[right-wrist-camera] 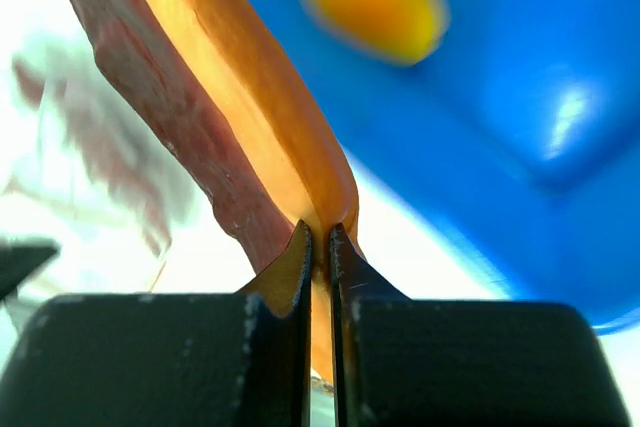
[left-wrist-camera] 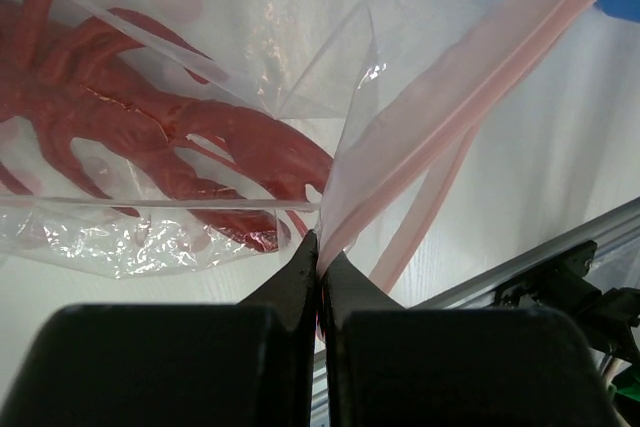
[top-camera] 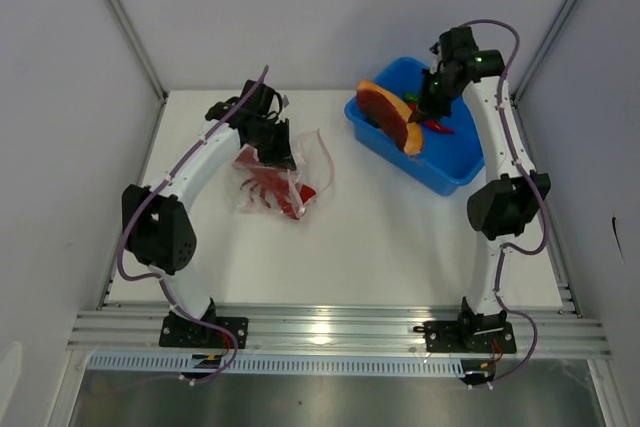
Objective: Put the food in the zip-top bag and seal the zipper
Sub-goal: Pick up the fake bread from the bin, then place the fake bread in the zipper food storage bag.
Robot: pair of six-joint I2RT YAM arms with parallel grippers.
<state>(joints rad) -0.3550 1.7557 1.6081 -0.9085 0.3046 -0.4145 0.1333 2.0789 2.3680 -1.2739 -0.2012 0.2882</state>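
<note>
The clear bag [top-camera: 315,162] is being held on the white table [top-camera: 380,237], left of centre, by the left gripper [left-wrist-camera: 320,253]. Its jaws are being pressed tightly together, with only the thin pink zipper [left-wrist-camera: 470,77] caught between the tips, near one end of the strip. In the left wrist view the strip is being drawn up from the fingertips toward the upper right. A second pink band is being seen hanging loose beneath it, so the mouth of the bag is standing parted there. A red lobster-shaped toy [left-wrist-camera: 150,127] is being shown inside the bag, lying flat under the crinkled plastic, with one claw reaching close to the fingertips.

A toy hot dog in an orange bun [right-wrist-camera: 230,97] is being pinched by the right gripper [right-wrist-camera: 320,239], whose jaws are standing nearly shut on the bun's thin edge. The bun is being shown as orange and the sausage as brownish red. In the overhead view it is being held over the left corner of the blue bin [top-camera: 440,175], which is sitting at the back right of the table. Whether the hot dog is touching the rim cannot be told. Inside the bin, a red chili [top-camera: 440,128] and a green chili [top-camera: 411,98] are being seen just beside the gripper. A rounded yellow fruit [right-wrist-camera: 370,2] is being shown, blurred, on the bin floor in the right wrist view. The bag and the bin are lying well apart.
</note>
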